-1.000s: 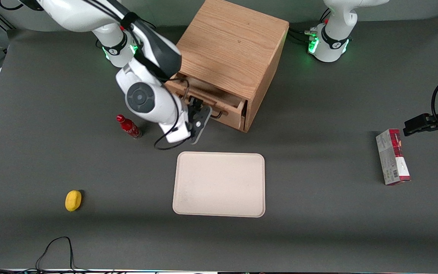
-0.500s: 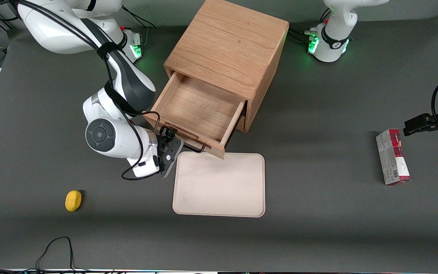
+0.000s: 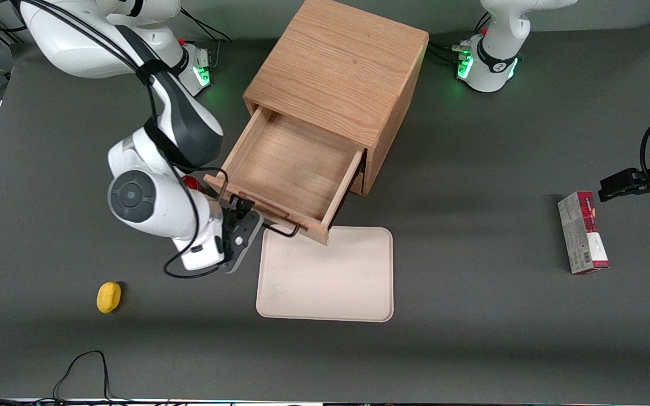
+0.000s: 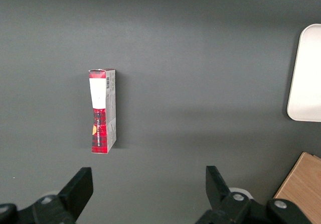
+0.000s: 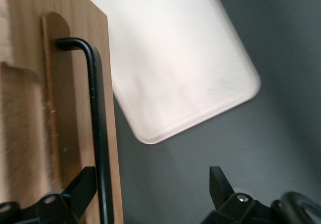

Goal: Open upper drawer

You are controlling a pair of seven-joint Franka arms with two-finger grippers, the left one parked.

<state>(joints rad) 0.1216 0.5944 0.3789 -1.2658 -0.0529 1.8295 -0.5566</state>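
1. Dark grey tabletop (image 3: 471, 316) carries an oak cabinet (image 3: 339, 67).
2. Right gripper (image 5: 150, 194), fingers spread, straddles the black handle (image 5: 98, 128) without clamping.
3. Upper drawer (image 3: 291, 169) stands pulled far out, its front corner overhanging the cream tray (image 3: 330, 282).

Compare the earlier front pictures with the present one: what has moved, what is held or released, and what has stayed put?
The upper drawer slid from nearly closed to far out of the cabinet, toward the front camera, its front now over the tray. The gripper travelled with it and now stands open at the handle. Tray, yellow object and carton stayed put.
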